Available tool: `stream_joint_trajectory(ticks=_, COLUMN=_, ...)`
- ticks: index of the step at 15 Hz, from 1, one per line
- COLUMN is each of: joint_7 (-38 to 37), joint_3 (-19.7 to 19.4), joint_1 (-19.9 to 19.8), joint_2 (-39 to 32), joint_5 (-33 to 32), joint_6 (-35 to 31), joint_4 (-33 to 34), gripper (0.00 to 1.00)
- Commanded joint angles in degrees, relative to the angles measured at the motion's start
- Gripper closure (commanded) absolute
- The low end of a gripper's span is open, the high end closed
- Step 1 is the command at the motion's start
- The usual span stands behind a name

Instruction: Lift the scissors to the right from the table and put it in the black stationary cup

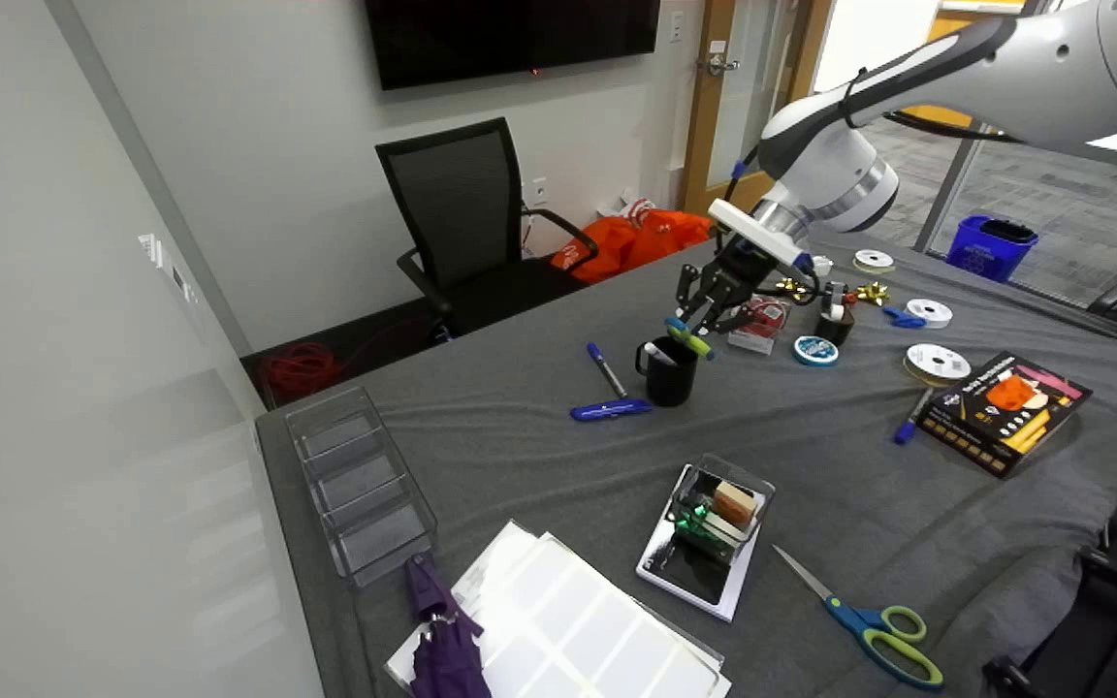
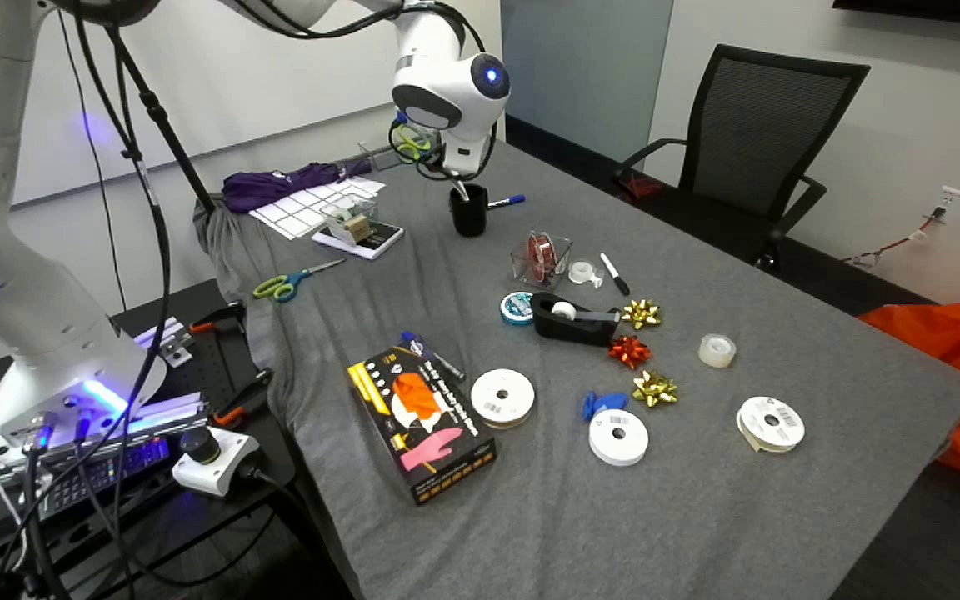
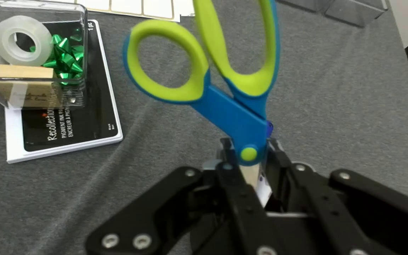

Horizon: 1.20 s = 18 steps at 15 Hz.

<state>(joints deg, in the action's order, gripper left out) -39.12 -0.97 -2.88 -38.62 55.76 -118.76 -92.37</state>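
Bright indoor light, claw (image 3: 249,150) slightly blurred

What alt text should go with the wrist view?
Scissors with blue and lime handles, held near the pivot between black fingers, loops toward the picture's top. At upper left, a clear box holding tape and a green bow rests on an ink pad on gray cloth.

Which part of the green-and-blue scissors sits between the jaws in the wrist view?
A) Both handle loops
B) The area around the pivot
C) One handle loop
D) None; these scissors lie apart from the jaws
B: in the wrist view the scissors have their round green pivot between the jaws, while both handle loops stand clear.
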Motion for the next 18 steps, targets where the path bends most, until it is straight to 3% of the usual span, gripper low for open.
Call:
stream_joint_trajectory(ticks=1, joint_7=-3.1, joint_3=-0.3, joint_1=-0.1, joint_2=-3.5, joint_5=0.7, joint_6=0.9, joint_4=4.6, gripper=0.94)
stream_joint_trajectory(ticks=17, joint_7=-9.2, joint_3=-1.6, joint_1=0.1, joint_2=-11.7, joint_5=-1.8, joint_6=-1.9, joint_4=12.7, gripper=0.94)
stream_joint_trajectory(ticks=18, joint_7=-9.5, joint_3=-1.6, joint_1=0.1, joint_2=-11.8, joint_5=-2.1, joint_6=-1.8, joint_4=12.8, gripper=0.65)
